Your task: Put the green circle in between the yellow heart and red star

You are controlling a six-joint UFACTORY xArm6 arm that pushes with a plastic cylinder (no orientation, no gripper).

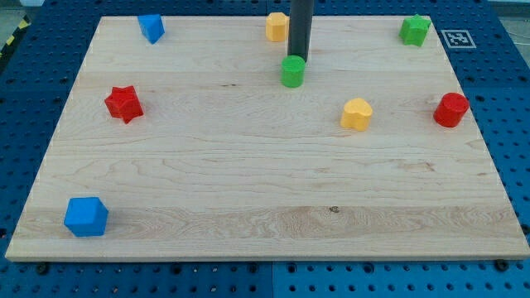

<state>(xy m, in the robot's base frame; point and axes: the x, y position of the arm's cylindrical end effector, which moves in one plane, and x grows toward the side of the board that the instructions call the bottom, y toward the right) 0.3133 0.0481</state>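
While my tip [299, 60] is sitting at the top edge of the green circle [292, 71], touching it or very nearly so, the one relation that matters is lining up: the circle is lying directly toward the view's bottom from my tip, just a shade to the view's left. No claw is fitted on this arm, so nothing is spreading or pinching; the rod is simply standing upright behind the block.

The green circle is resting on the table [248, 190] in the upper middle, just below the yellow block [277, 26] at the top edge, whose shape I cannot make out. The yellow heart [357, 113] is lying lower and to the view's right of it, while the red star [123, 103] is sitting well apart at the view's left, at about the same depth as the heart. The gap between those two is running across the view, lower than where the circle is now.

Being round, the circle is pointing no particular way and is showing no long axis, so I judge that a push from this side will be sending it toward the view's bottom and slightly left, roughly into that line; an off-centre contact may be letting it slip sideways.
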